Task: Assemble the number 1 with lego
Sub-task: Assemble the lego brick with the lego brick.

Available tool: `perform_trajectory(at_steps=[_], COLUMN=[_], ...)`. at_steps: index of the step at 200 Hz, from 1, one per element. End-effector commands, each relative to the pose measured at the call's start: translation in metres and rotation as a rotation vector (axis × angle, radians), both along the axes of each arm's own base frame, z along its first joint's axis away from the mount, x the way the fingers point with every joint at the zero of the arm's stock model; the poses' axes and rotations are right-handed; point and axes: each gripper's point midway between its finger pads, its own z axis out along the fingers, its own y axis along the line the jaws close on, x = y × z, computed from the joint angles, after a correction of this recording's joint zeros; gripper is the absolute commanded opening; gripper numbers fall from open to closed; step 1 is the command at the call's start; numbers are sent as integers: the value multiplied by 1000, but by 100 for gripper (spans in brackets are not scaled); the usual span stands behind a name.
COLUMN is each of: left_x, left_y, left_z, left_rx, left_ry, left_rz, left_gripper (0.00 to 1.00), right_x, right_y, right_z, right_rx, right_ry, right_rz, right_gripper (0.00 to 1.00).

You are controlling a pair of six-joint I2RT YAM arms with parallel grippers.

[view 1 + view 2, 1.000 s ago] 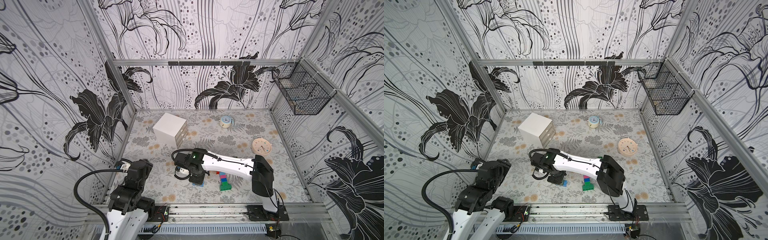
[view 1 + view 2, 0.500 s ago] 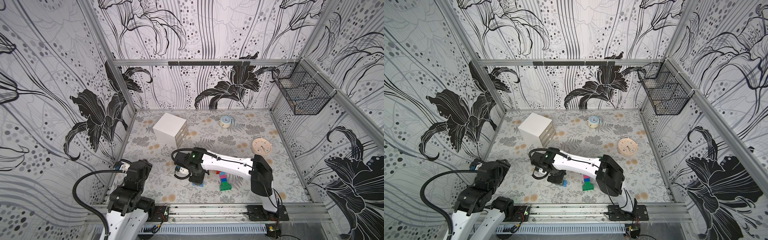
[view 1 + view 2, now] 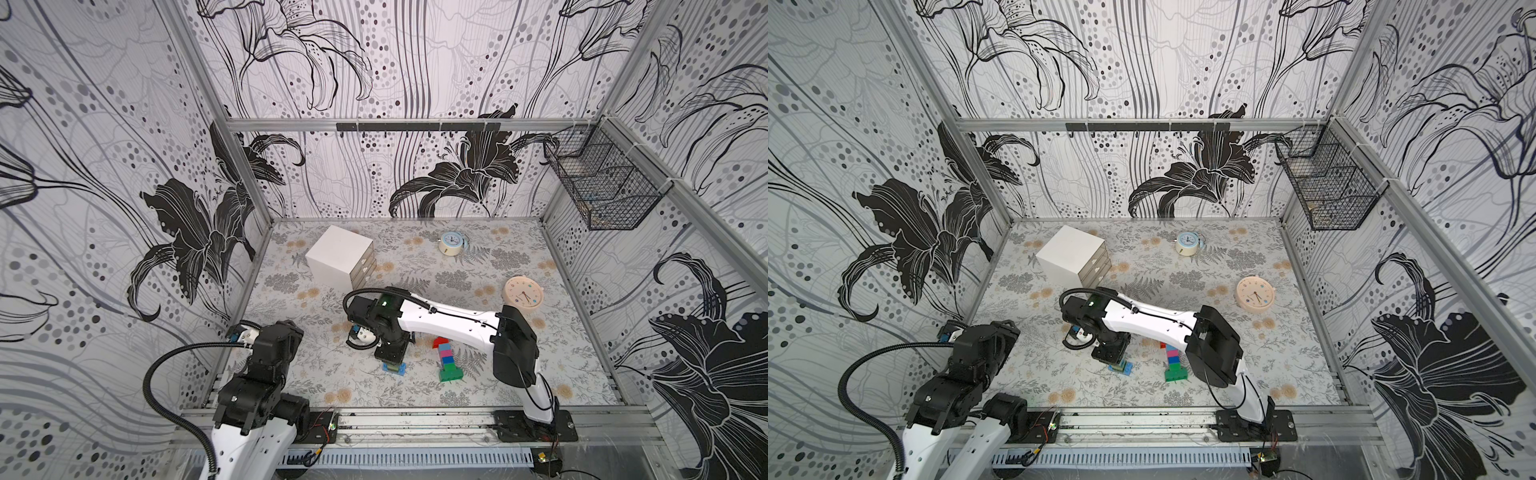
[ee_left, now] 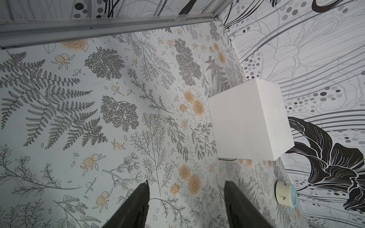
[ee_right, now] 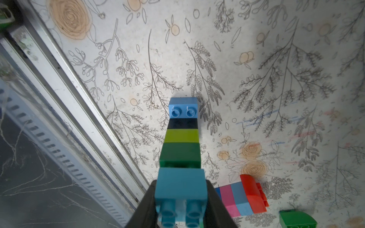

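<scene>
Floral tabletop (image 3: 573, 353) under right arm (image 3: 449, 322) stretched low, right pincer (image 5: 181, 197) clamped on lego stack (image 5: 181, 138); left pincer (image 4: 186, 199) half-open, empty

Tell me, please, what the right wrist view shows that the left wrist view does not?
Only the right wrist view shows the right gripper shut on a brick stack, with a second brick row and a green brick lying nearby. Only the left wrist view shows the open left gripper, the white box and a small clock. Both show the floral table.
</scene>
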Motion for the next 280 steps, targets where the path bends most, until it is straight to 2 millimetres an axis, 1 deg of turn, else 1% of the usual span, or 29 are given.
perform_trajectory(at_steps=[1, 25, 35, 52, 69, 80, 96, 111, 144, 177, 211, 236, 280], left_x=[0, 1, 2, 1, 1, 1, 2, 2, 1, 1, 1, 1, 1], left_y=[4, 2, 2, 2, 2, 2, 2, 2, 2, 2, 3, 3, 3], left_z=[9, 8, 8, 9, 8, 7, 6, 6, 7, 7, 8, 8, 8], left_rx=[7, 0, 0, 1, 2, 0, -2, -2, 4, 4, 5, 7, 7], left_ry=[-25, -23, -22, -21, -20, -18, -16, -15, -16, -18, -20, -20, -20], left_rz=[18, 16, 14, 11, 12, 12, 14, 15, 13, 13, 15, 16, 18], left_gripper=[64, 64, 64, 64, 64, 64, 64, 64, 64, 64, 64, 64, 64], right_x=[-2, -1, -4, -7, -4, -3, 1, 4, 6, 3, -1, -5, -1], right_y=[7, 2, 5, 10, 6, 4, 0, -4, 0, 2, 3, 1, -6], right_z=[-10, -10, -5, 10, 21, 23, 20, 12, 6, -6, -10, -11, -21], right_rx=[-1, -38, -17, 26, 10, -8, -37, -76, -94, -122, -131, -146, -203], right_ry=[25, 20, 39, 49, 31, 24, 5, -9, -26, -19, -12, -9, -59], right_rz=[-22, -11, -14, -14, -10, -9, -20, -23, -21, -7, -1, 10, 11], right_gripper=[0, 0, 0, 0, 0, 0, 0, 0, 0, 0, 0, 0, 0])
